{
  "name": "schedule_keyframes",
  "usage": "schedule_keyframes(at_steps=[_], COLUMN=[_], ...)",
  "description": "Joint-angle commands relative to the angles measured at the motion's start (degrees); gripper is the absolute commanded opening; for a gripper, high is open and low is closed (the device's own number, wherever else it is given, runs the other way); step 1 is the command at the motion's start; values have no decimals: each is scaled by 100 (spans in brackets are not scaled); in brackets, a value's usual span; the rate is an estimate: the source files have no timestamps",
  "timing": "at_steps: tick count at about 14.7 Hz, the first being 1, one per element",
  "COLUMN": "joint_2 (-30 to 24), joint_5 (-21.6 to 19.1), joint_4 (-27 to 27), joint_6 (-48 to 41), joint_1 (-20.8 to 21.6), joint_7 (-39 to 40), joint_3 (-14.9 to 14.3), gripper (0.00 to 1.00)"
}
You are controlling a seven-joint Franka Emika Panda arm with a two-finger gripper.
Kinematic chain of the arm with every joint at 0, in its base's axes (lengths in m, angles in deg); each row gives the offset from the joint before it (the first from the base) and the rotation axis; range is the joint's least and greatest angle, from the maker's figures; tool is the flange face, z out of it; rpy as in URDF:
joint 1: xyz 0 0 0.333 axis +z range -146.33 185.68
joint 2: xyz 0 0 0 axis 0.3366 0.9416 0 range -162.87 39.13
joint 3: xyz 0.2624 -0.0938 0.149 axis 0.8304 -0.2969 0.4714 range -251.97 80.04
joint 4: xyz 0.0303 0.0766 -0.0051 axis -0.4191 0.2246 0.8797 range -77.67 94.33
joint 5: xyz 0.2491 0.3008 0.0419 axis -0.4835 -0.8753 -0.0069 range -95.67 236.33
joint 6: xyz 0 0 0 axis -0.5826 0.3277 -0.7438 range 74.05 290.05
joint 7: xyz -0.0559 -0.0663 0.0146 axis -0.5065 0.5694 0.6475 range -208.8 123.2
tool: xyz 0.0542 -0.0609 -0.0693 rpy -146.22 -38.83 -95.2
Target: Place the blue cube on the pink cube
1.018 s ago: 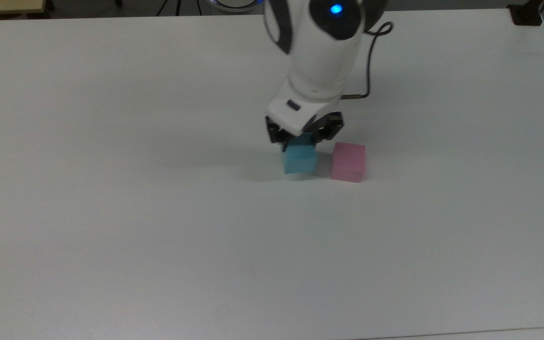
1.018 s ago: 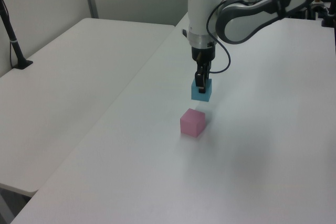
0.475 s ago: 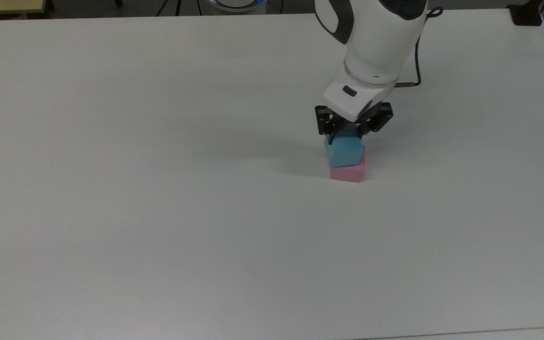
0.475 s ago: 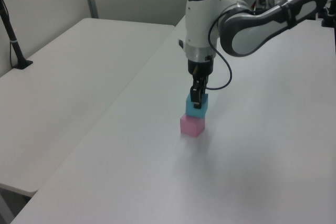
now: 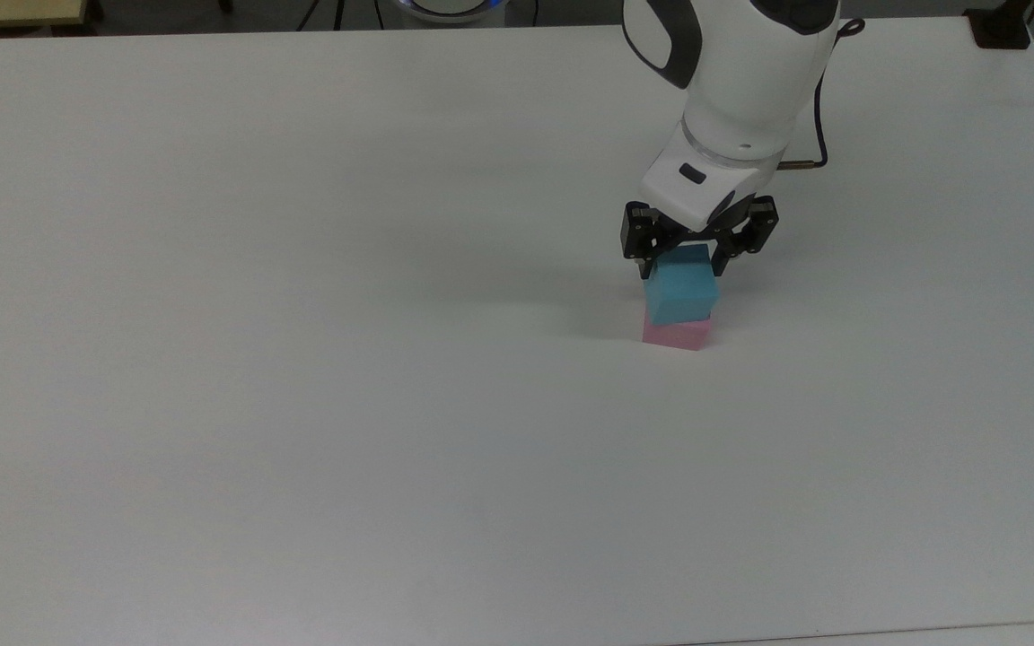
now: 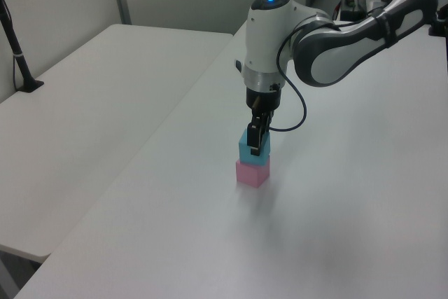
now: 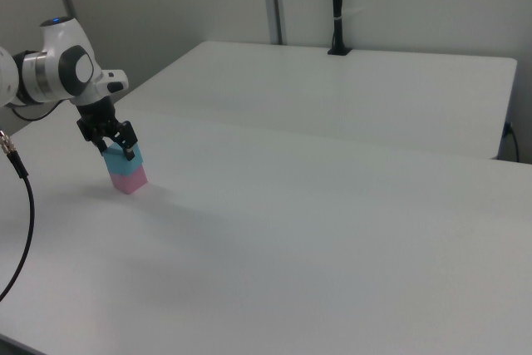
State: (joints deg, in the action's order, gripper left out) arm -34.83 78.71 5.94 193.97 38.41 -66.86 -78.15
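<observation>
Between opening jaws of gripper: blue cube, resting atop pink cube.

White table, black post behind

The blue cube is plain light cyan and the pink cube is pastel pink. The worktop is white. The tool has black fingers under a white body.

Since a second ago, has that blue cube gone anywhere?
Yes. In the top view the blue cube has shifted right, from beside the pink cube to on top of it, between the end effector's fingers.
</observation>
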Motion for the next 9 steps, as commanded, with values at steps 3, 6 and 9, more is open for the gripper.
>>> schedule_keyframes(at_steps=[3,6,9], joint_2=[-436,-1173,-2042], joint_5=[-47,-38,-161], joint_4=[2,141,580], joint_6=[-271,-1342,-1976], joint_1=[-97,-675,-1369], joint_7=[-47,180,1136], joint_3=[-87,-105,-96], gripper=[100,100,100])
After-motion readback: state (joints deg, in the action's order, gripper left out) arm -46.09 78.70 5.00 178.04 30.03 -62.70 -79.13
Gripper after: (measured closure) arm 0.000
